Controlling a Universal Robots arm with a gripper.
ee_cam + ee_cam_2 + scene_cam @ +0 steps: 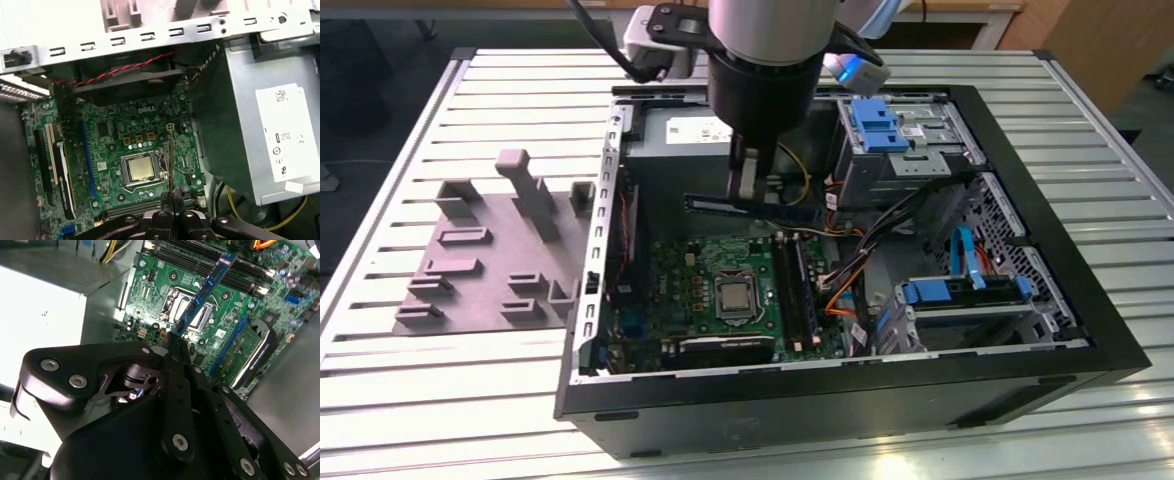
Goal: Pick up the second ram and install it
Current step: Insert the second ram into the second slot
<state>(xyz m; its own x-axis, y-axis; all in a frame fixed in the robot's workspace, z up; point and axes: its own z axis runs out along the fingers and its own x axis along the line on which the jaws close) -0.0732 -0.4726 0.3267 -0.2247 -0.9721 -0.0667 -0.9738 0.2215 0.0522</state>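
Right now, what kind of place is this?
Probably a robotics lab bench for computer assembly: an open computer case lies on a slatted metal table, and the gripper holds the second ram above the motherboard.

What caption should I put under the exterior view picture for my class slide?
The gripper holds the second ram over the motherboard inside the open computer case.

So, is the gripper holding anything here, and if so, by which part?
Yes. The gripper is shut on the second ram, pinching its flat faces at roughly mid-length along the upper edge, judging by the exterior view.
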